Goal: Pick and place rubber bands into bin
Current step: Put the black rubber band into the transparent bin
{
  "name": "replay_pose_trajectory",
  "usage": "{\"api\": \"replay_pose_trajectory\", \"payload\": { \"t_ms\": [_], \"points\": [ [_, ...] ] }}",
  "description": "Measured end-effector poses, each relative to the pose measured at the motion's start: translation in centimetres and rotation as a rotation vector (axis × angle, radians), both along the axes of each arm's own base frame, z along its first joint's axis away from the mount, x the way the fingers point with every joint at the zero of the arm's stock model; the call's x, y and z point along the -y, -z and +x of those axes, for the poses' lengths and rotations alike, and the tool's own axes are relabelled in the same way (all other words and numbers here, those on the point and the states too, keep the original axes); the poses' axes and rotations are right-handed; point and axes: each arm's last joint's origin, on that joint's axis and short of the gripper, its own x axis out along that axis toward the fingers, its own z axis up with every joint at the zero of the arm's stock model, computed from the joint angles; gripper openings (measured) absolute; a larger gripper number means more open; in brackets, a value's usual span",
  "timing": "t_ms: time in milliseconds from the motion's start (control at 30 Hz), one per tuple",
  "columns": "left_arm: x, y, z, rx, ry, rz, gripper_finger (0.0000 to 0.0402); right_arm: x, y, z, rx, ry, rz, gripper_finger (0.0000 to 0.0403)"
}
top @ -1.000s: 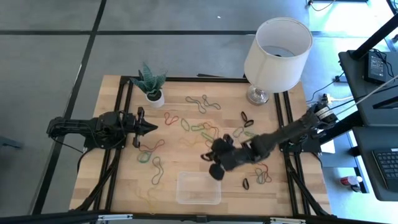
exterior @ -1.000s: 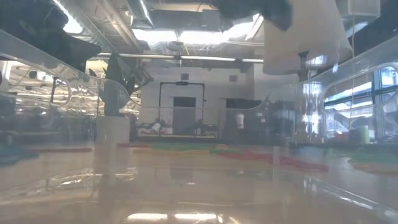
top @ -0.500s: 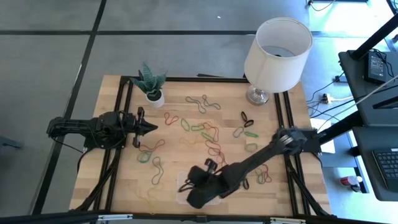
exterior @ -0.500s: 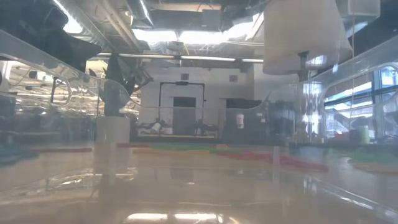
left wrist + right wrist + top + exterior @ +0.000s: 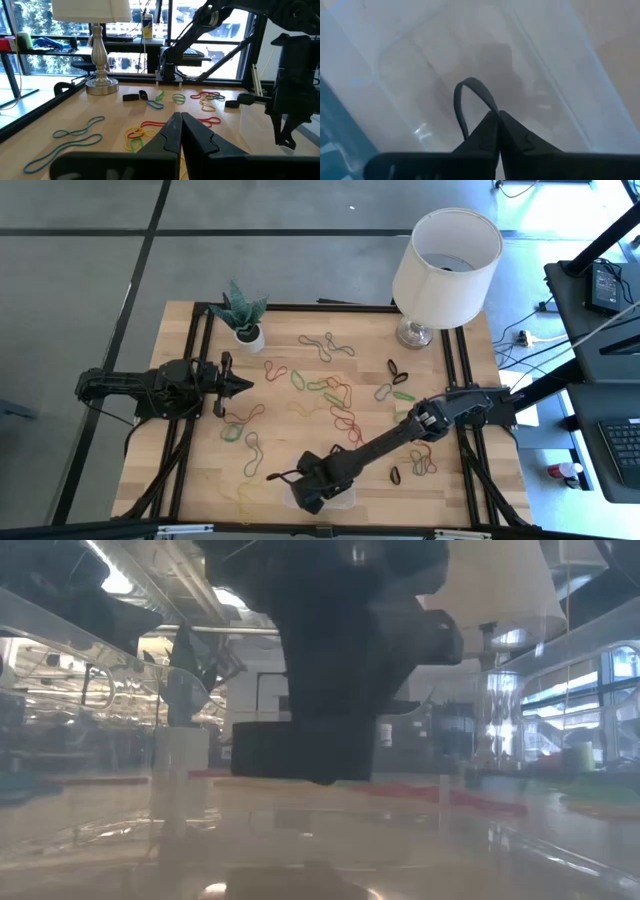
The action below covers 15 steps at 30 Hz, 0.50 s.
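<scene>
From the high view, the right arm reaches across the table [image 5: 200, 470] and its right end effector [image 5: 303, 492] hangs over the clear bin [image 5: 345, 498] at the near edge. Almost all of the rubber bands [image 5: 335, 393] lie loose on the wood, spread from the middle toward the lamp [image 5: 446, 255], with a few more beside the bin and near the small potted plant [image 5: 241, 315]. The left end effector [image 5: 238, 385] waits at the left side of the table with its fingers together, holding nothing.

From the low view, the camera looks through clear plastic, and the dark body of the right end effector [image 5: 335, 690] fills the middle, low over the bin floor. No band can be made out lying inside the bin here (reflections hide much).

In the left wrist view, the left end effector [image 5: 180, 120] has its two fingers pressed tip to tip, empty. Coloured bands lie on the table ahead of it, and the right arm [image 5: 292, 90] stands off to the side.

In the right wrist view, the right end effector [image 5: 497, 117] is almost closed and pinches one dark rubber band [image 5: 470, 92], whose loop stands up from the fingertips. Below it is the clear floor of the bin [image 5: 410, 75].

I judge the task to be at an early stage: one band is over the bin but not yet released, and many bands remain on the table.
</scene>
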Motion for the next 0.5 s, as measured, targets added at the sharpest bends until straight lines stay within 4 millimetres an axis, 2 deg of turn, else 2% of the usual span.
{"api": "replay_pose_trajectory", "payload": {
  "t_ms": [167, 367, 500],
  "points": [
    [0.00, 0.00, 0.00, -0.001, 0.000, 0.000, 0.0004, -0.06, 0.03, -0.06, -0.003, 0.001, -0.001, 0.0037],
    [0.00, -0.01, 0.00, 0.001, 0.000, 0.000, 0.0004, 0.00, 0.03, -0.05, -0.004, -0.001, -0.003, 0.0085],
    [0.00, -0.01, 0.00, 0.001, 0.000, 0.000, 0.0004, 0.10, -0.28, -0.22, -0.019, -0.078, -0.019, 0.0113]
  ]
}}
